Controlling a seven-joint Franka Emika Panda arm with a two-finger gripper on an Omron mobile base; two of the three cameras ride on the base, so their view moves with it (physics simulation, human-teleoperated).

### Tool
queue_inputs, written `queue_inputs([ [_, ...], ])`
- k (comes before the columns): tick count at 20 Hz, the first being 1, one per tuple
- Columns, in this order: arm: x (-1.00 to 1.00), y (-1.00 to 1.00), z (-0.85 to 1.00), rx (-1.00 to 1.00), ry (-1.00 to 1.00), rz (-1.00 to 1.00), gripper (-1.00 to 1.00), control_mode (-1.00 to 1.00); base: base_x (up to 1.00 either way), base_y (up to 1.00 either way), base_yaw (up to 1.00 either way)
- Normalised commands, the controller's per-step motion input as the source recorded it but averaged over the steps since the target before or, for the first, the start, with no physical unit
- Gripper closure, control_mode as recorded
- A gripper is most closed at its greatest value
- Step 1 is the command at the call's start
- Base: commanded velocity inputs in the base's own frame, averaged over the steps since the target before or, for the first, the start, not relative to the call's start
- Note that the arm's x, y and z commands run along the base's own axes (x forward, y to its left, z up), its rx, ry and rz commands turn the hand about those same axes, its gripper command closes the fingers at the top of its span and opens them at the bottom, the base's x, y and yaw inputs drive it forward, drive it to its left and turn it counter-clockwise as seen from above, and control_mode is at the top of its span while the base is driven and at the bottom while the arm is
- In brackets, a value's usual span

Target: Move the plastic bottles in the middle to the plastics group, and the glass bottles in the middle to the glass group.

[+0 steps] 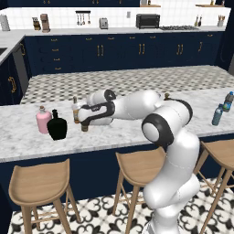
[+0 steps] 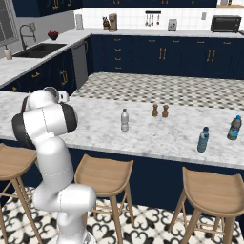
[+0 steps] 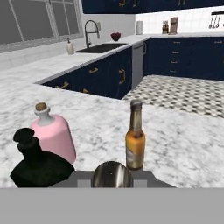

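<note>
Leftmost on the marble counter (image 1: pixel 18 137), one pink bottle (image 1: pixel 43 119) and one black bottle (image 1: pixel 57 125) are seen close together, with a standing beer bottle (image 1: pixel 75 109) just beyond them. Next, the gripper (image 1: pixel 84 121) is seen with its fingers pinched on the neck of a second beer bottle (image 1: pixel 84 128), whose cap (image 3: pixel 111 174) shows between the tips in the hand view. Whether its base rests on the stone cannot be told.

Two beer bottles are therefore counted. Farther right, one pale plastic bottle (image 2: pixel 125 120) stands alone mid-counter, and two blue-capped bottles (image 2: pixel 203 139) are grouped at the far end.

The risks are judged to be these: the tall held bottle could be tipped if released tilted, and the standing beer bottle or the black one could be knocked by a sideways swing of the hand.
</note>
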Motion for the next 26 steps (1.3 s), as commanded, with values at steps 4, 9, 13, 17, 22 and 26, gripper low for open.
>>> queue_inputs([
  [4, 0.00, 0.21, -0.13, -0.04, 0.00, 0.00, 1.00, -1.00, 0.00, 0.00, 0.00],
  [9, 0.00, 0.20, -0.25, -0.06, 0.00, 0.00, 1.00, -1.00, 0.00, 0.00, 0.00],
  [13, 0.00, 0.13, -0.20, -0.04, 0.00, 0.01, 1.00, -1.00, 0.00, 0.00, 0.00],
  [17, 0.00, 0.00, -0.05, 0.00, -0.05, 0.00, 1.00, -1.00, 0.00, 0.00, 0.00],
  [22, 0.00, 0.00, 0.00, 0.00, -0.03, 0.00, 1.00, -1.00, 0.00, 0.00, 0.00],
  [26, 0.00, 0.03, 0.00, 0.00, 0.00, 0.00, 1.00, -1.00, 0.00, 0.00, 0.00],
])
